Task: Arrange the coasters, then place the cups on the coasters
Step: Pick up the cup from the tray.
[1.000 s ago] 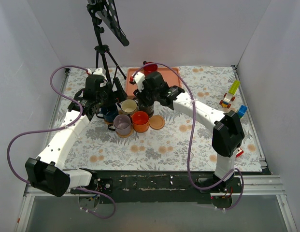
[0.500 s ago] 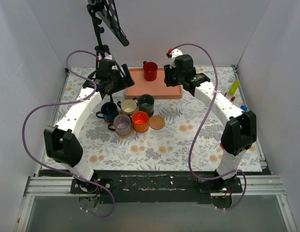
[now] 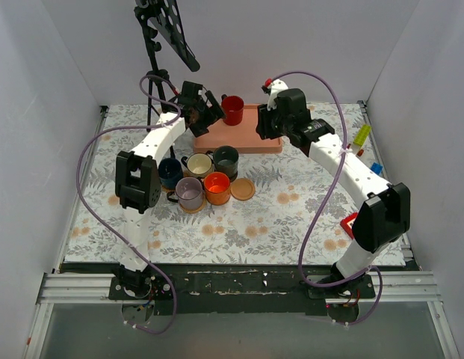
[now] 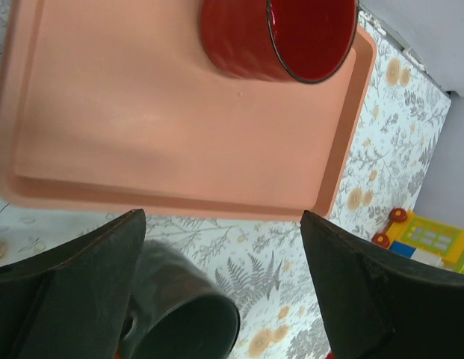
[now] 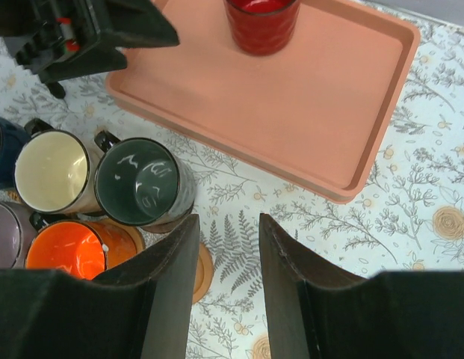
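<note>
A red cup (image 3: 232, 109) (image 4: 280, 34) (image 5: 261, 22) stands at the back of the pink tray (image 3: 250, 138). Navy (image 3: 169, 172), cream (image 3: 199, 164), dark green (image 3: 226, 158) (image 5: 138, 183), lilac (image 3: 190, 192) and orange (image 3: 217, 187) cups sit clustered on coasters in front of the tray. One tan coaster (image 3: 243, 188) (image 5: 200, 269) lies bare beside the orange cup. My left gripper (image 3: 209, 116) (image 4: 224, 292) hangs open over the tray's left end, just left of the red cup. Over the tray's right end my right gripper (image 3: 265, 127) (image 5: 226, 224) is open and empty.
A black tripod (image 3: 153, 45) stands at the back left, close behind the left arm. Toy bricks (image 3: 359, 146), a blue block (image 3: 375, 170) and a small red item (image 3: 350, 223) lie along the right side. White walls enclose the table.
Both arms left the cup cluster and swung back to the tray. The left gripper now sits beside the red cup. The dark green cup stands released among the others.
</note>
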